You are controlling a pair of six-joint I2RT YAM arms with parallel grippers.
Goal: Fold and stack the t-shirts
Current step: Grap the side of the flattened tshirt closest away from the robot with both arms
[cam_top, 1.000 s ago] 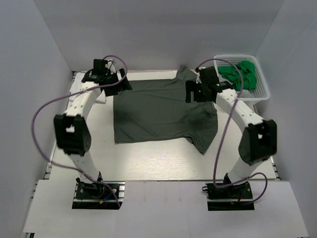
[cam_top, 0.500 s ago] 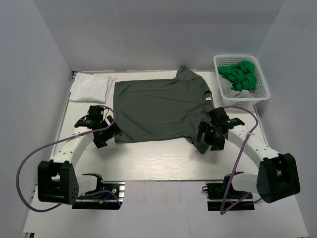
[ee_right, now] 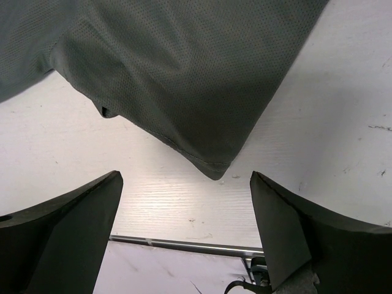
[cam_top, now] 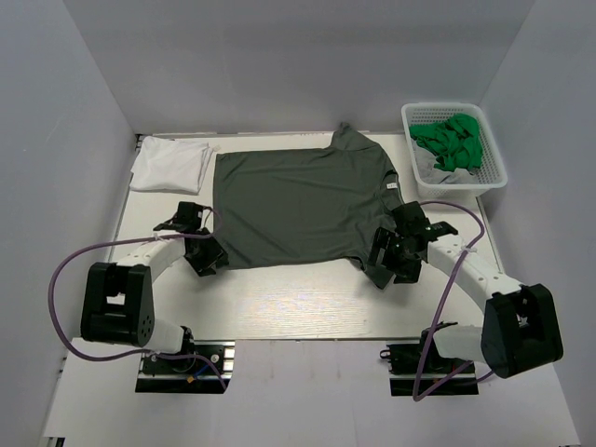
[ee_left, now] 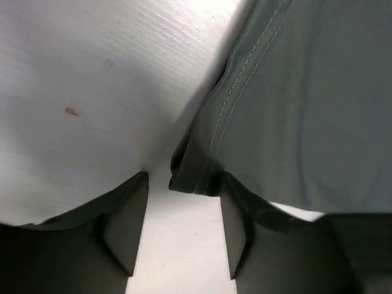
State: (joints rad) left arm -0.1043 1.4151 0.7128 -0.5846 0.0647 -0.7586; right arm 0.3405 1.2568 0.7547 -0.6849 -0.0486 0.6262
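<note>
The dark olive-grey t-shirt (cam_top: 298, 200) lies spread flat in the middle of the table, neck to the right. A white t-shirt (cam_top: 172, 163) lies folded at the back left. My left gripper (cam_top: 207, 256) is low at the grey shirt's near left hem corner (ee_left: 195, 179). Its jaws are partly narrowed but still open (ee_left: 184, 184), with bare table between them and the corner at the right fingertip (ee_left: 236, 202). My right gripper (cam_top: 391, 265) stands wide open (ee_right: 185, 177) just before the near right sleeve corner (ee_right: 214, 166), not touching it.
A white basket (cam_top: 494, 177) with green cloth (cam_top: 452, 140) stands at the back right. Bare table (cam_top: 298, 303) runs along the near edge between the arm bases. Grey walls close in both sides and the back.
Both arms came down from the shirt's far edge to its near corners. Lately the left gripper slid in to the hem corner and its jaws narrowed; the right barely moved.
</note>
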